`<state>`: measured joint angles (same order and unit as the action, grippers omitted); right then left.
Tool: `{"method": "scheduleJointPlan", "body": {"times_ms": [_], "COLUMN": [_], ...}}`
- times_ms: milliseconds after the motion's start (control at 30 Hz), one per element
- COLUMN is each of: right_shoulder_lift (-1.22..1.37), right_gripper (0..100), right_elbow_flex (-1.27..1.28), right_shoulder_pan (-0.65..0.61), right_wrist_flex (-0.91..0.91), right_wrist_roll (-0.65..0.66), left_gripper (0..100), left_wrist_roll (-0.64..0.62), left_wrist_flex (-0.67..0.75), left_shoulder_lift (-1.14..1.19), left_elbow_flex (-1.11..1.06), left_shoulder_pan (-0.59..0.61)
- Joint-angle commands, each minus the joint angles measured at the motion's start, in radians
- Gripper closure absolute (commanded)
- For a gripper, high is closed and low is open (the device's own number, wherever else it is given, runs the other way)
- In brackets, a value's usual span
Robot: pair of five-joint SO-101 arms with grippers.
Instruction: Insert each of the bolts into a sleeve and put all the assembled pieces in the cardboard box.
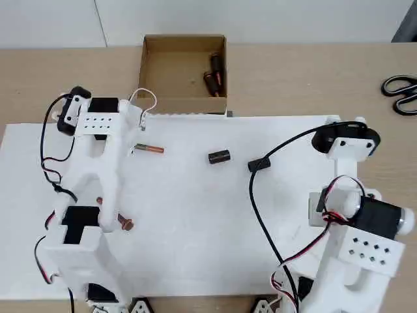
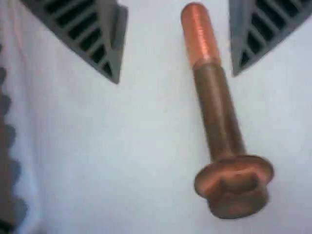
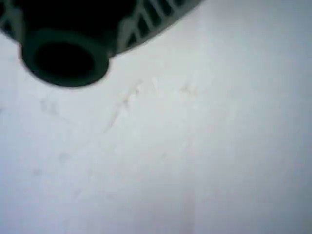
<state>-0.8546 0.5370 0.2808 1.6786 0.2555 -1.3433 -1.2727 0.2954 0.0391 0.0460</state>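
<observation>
Cardboard box [image 1: 156, 78] at top centre of frame, open, standing on the wooden table [image 1: 293, 78] at the upper edge of the white sheet [image 1: 195, 248]. Two assembled pieces [image 1: 214, 73] lie in the box's right part, near its right wall.

On the sheet:
- First bolt [image 1: 151, 149] lies flat, left of centre, with its left end at the head of the left arm [image 1: 98, 163].
- Black sleeve [image 1: 219, 156] lies on its side at centre, apart from that bolt.
- Black cylinder [image 1: 259, 165] is just right of the sleeve, at the right arm's cable [image 1: 260, 222]. Sleeve or cable part, cannot tell.
- Second bolt [image 1: 124, 224] is at lower left, partly hidden under the left arm.

Right arm [image 1: 358, 241] is at lower right. Scissors [image 1: 401, 91] lie at the right edge, on the table.
</observation>
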Motion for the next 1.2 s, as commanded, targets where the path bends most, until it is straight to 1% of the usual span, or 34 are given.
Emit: {"method": "scheduleJointPlan", "body": {"times_ms": [0, 167, 367, 567, 900, 1167], "right_shoulder_lift": [-0.012, -0.012, -0.013, -0.013, -0.015, -0.013], "right_gripper": [99.5, 99.5, 99.5, 99.5, 99.5, 99.5], "right_elbow_flex": [-0.005, 0.014, 0.014, 0.014, 0.014, 0.014], "right_shoulder_pan": [0.008, 0.007, 0.007, 0.007, 0.007, 0.007], "right_wrist_flex": [-0.013, -0.022, -0.024, -0.022, -0.019, -0.019], "right_wrist_roll": [0.006, 0.009, 0.008, 0.008, 0.008, 0.008], "left_gripper": [86, 86, 86, 86, 86, 86], "left_wrist_roll": [-0.003, -0.003, -0.003, -0.003, -0.003, -0.003], "left_wrist_flex": [-0.025, -0.031, 0.003, 0.005, -0.003, 0.002], "left_shoulder_lift": [-0.011, -0.002, 0.002, 0.087, 0.209, 0.305], "left_elbow_flex": [0.045, 0.044, 0.044, 0.050, 0.177, 0.182], "left_shoulder_pan": [0.000, 0.003, 0.002, 0.012, 0.034, 0.035]}}
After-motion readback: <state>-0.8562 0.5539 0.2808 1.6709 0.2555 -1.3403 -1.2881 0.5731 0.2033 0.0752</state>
